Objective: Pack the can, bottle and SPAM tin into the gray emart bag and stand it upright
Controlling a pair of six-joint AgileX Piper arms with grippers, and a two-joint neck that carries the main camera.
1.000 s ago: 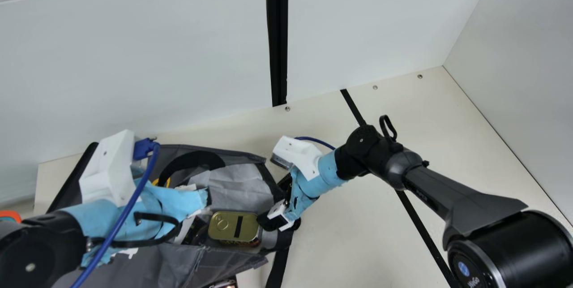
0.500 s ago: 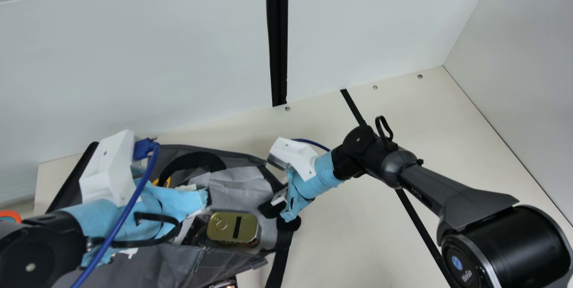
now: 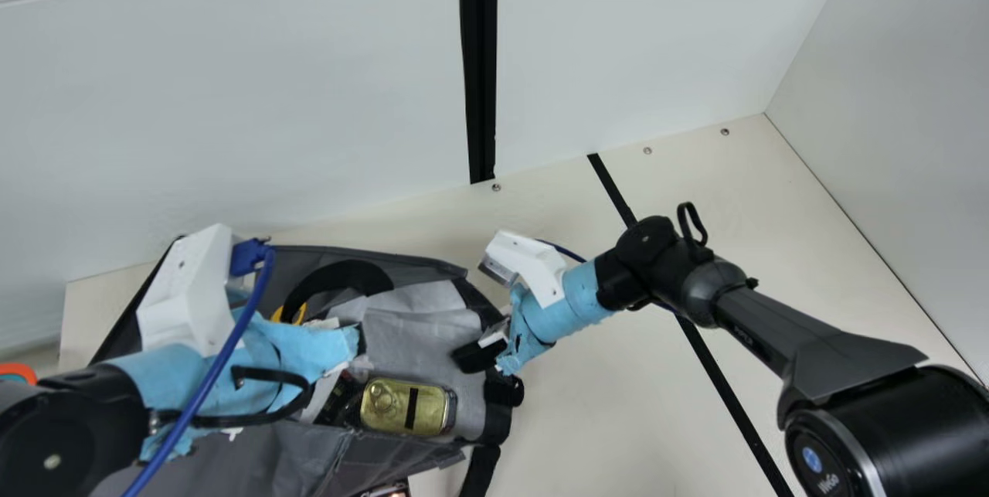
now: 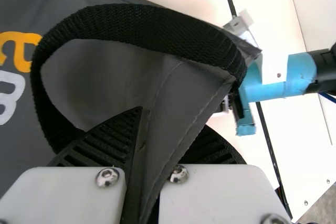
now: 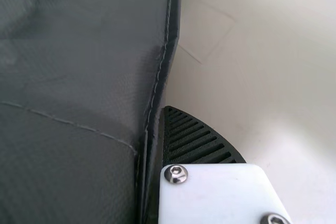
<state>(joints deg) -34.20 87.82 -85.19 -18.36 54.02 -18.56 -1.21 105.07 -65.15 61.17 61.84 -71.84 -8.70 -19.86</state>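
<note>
Over the smooth cream table (image 3: 618, 404), my left gripper (image 3: 344, 344) and right gripper (image 3: 488, 354) each pinch the gray fabric bag (image 3: 255, 458); flat white panels (image 3: 232, 110) rise behind.

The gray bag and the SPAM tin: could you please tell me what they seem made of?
The gray bag looks like matte synthetic fabric, possibly nylon or polyester: it folds softly and has stitched seams. The SPAM tin seems metal, its gold top glossy and reflective.

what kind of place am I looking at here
Probably a robot test booth: plain pale wall panels enclose a cream table, and a black robot arm is stationed beside a gray bag.
</note>
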